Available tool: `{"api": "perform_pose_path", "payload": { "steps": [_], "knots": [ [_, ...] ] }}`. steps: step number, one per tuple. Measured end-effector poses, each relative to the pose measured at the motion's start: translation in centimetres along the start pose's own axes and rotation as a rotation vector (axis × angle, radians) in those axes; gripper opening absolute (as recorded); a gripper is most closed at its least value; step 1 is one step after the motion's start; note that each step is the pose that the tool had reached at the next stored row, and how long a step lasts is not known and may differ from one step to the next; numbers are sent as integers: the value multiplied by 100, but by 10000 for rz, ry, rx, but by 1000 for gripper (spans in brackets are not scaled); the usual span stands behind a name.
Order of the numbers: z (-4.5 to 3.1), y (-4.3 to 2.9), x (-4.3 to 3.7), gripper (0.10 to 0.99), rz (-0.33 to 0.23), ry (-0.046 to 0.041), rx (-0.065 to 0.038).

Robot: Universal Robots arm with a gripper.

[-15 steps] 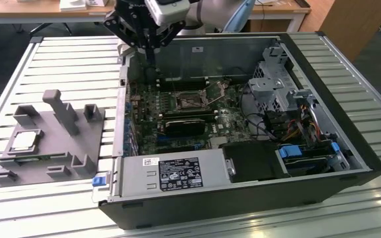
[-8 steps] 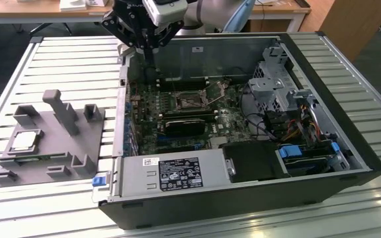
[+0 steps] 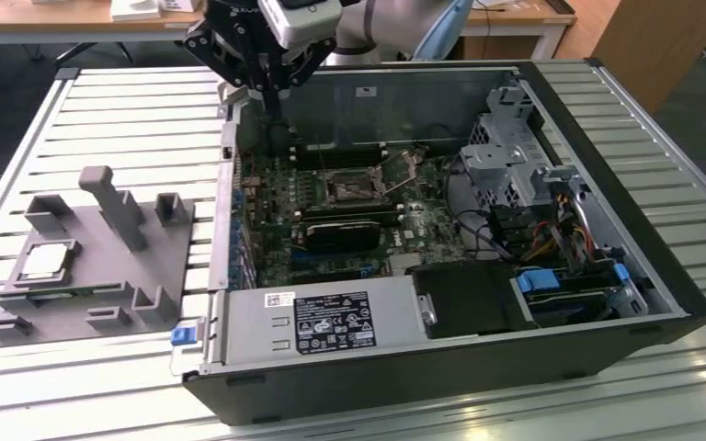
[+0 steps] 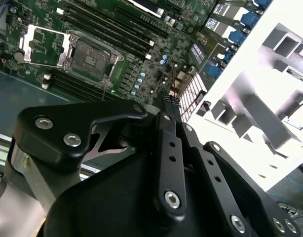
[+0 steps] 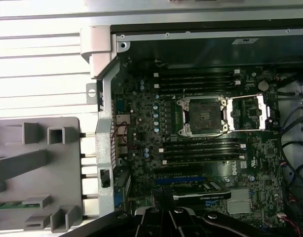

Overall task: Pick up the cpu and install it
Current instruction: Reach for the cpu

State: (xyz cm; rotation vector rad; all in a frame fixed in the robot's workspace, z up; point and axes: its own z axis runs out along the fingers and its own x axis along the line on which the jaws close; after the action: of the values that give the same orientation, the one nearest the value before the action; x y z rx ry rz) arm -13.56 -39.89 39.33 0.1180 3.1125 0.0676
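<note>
The cpu (image 3: 44,262), a small silvery square with a pale border, lies flat in a recess of the grey tray (image 3: 144,276) at the exterior view's left, outside the computer case. My gripper (image 3: 275,112) hangs over the far left corner of the open case, well away from the cpu. Its black fingers (image 4: 166,106) are pressed together and hold nothing. Inside the case, the motherboard socket (image 3: 353,189) has its metal frame (image 3: 404,165) flipped open; both wrist views show the socket (image 4: 90,59) (image 5: 203,116) bare inside.
The open case (image 3: 574,101) takes up the middle of the slatted table (image 3: 108,119). A power supply (image 3: 328,322) sits by its near wall, a drive cage and cables (image 3: 550,220) at the exterior view's right. Upright posts (image 3: 114,207) stand on the tray.
</note>
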Motion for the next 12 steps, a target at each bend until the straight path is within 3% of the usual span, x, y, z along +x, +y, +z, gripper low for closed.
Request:
{"api": "perform_pose_path", "payload": {
  "steps": [12],
  "knots": [
    [-2,-4,64,106,0,0,0]
  ]
}}
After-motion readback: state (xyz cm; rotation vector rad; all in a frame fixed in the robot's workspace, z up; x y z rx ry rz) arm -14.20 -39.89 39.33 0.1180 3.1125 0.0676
